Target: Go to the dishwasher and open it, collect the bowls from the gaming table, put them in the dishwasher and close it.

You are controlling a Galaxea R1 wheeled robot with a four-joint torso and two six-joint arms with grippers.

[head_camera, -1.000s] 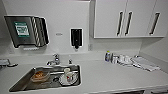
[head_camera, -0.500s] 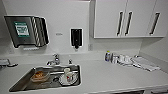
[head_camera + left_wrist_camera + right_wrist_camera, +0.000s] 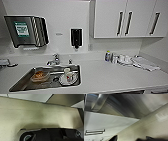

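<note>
Nothing has shifted since the earlier frames; the head view holds the same kitchen scene. White wall cupboards (image 3: 127, 18) with dark bar handles hang above the right half of a white bench (image 3: 107, 77). A steel sink (image 3: 46, 78) is sunk into the bench near its front left corner, with a tap (image 3: 55, 60) at its back edge. On the wall above the sink's left side hangs a steel paper towel dispenser (image 3: 26, 31), and a small black soap dispenser (image 3: 76, 37) is fixed to the wall further right. A folded cloth (image 3: 145, 63) lies near the bench's back right corner, with white cups (image 3: 123, 59) and a small bottle (image 3: 108, 56) just beside it along the back edge. Inside the sink sit a brownish bowl (image 3: 39, 76), a plate (image 3: 68, 79) and a white mug (image 3: 67, 72). The right wrist view shows a curved steel handle (image 3: 99, 101) on a steel front, perhaps the dishwasher; I cannot tell for certain. Neither end effector's opening can be judged.
</note>
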